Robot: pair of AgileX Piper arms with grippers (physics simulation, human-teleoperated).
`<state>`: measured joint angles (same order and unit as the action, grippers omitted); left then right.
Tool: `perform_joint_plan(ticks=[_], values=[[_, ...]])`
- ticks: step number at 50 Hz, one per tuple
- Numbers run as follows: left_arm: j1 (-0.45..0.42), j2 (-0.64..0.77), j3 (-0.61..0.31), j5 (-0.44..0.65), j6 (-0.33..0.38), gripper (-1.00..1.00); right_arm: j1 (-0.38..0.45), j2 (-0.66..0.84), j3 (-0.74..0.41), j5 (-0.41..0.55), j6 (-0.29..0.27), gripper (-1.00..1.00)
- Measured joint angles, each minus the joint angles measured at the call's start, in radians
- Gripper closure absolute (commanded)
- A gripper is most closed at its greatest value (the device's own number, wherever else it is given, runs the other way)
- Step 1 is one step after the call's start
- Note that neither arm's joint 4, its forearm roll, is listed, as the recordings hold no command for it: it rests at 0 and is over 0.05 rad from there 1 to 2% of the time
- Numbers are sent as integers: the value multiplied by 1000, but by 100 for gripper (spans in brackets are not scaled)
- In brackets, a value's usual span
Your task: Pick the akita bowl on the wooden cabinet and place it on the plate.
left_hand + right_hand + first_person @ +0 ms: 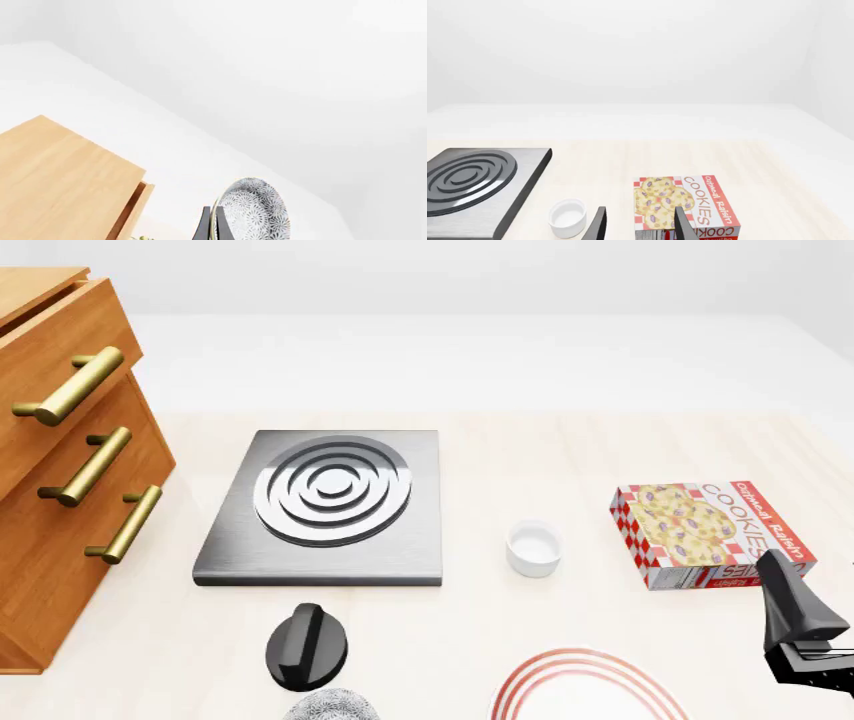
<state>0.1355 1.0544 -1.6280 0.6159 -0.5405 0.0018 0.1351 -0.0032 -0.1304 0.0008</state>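
Nearest, at the front view's lower edge: bowl (330, 707), grey-and-white speckled, only its top showing, held aloft by the left gripper (212, 225). The left wrist view shows the bowl (257, 210) on edge, its rim clamped between the two dark fingers, clear of the cabinet top (60, 175).

Just right of it: plate (587, 685), white with red rings, cut off by the frame edge, nothing resting on it.

Lower right: right gripper (639, 225), fingers parted with nothing between them, hovering near the cookie box.

Left of centre, near: dark rounded part of the left arm (307, 645) above the bowl.

Mid-table: small white cup (534, 548), standing upright between stove plate and cookie box.

Right of the cup: cookie box (707, 533), red-checked, lying flat.

Left of the cup: square grey stove plate (327, 508) with silver rings.

Far left: wooden cabinet (60, 470), orange-brown, three brass bar handles, upper drawer standing slightly out.
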Motion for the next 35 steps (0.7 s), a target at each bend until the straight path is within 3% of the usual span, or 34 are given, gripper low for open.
perform_joint_plan(ticks=[35], values=[[-252, 17, 54, -44, 22, 100, 0, 0, 0, 0, 0, -100]])
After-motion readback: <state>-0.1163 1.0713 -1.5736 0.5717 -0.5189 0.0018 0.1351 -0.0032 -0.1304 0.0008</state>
